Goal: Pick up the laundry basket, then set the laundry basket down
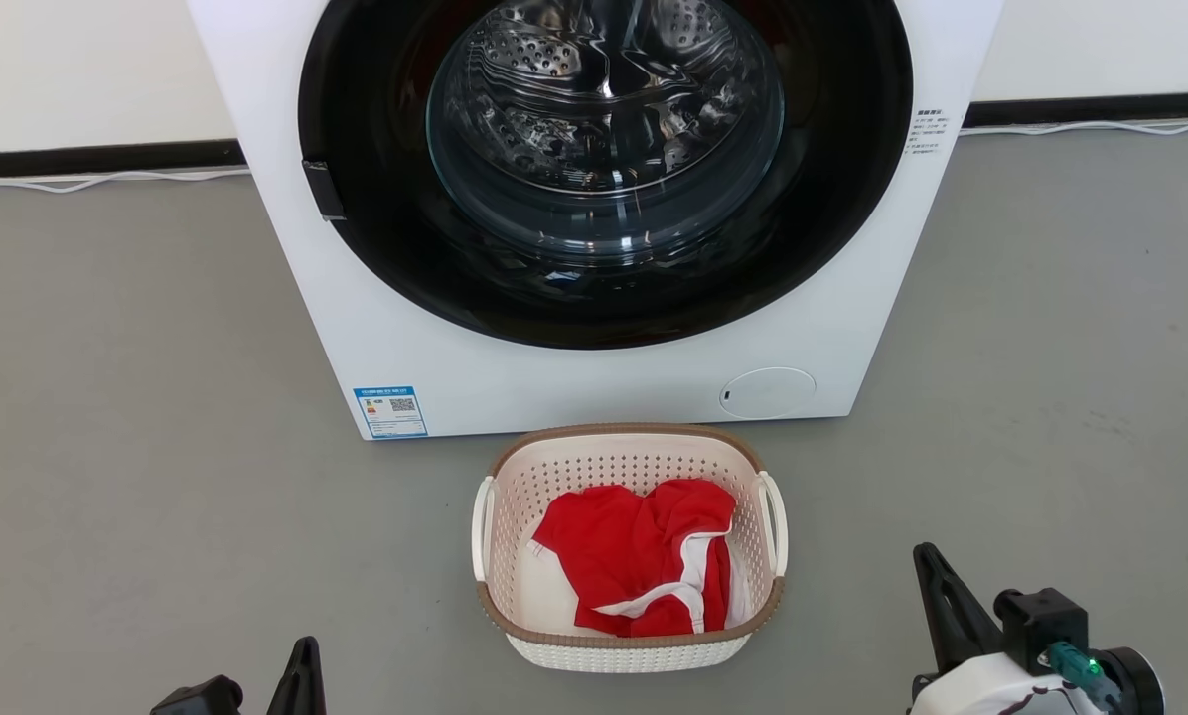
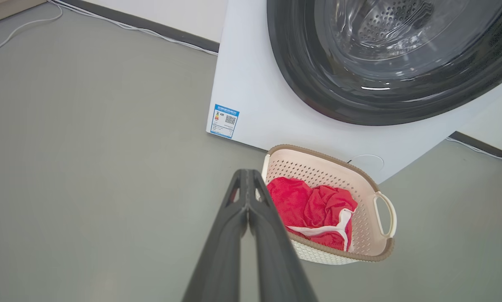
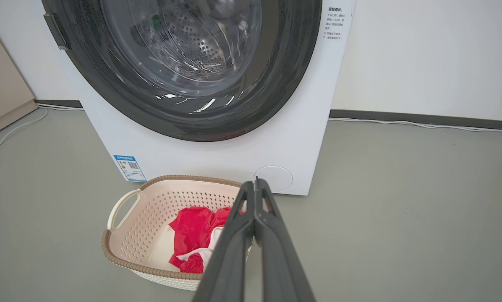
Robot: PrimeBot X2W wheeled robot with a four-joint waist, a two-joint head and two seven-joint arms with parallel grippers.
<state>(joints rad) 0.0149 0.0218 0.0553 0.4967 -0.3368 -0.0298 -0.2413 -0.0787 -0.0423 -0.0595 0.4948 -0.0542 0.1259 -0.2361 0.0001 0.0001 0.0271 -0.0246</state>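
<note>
Cream perforated plastic with a brown woven-look rim, the rounded laundry basket (image 1: pixel 629 650) sits on the grey floor (image 1: pixel 137 447) just before the glossy white washer (image 1: pixel 594 387), a crumpled red garment (image 1: pixel 644 566) inside; the head view shows both loop handles, each wrist view one; left end effector (image 2: pixel 246 176) and right end effector (image 3: pixel 255 184) are clenched, empty, apart from the basket.

Head camera looks down on laundry basket (image 1: pixel 629 650) and washer (image 1: pixel 594 387); both low wrist cameras share them.
</note>
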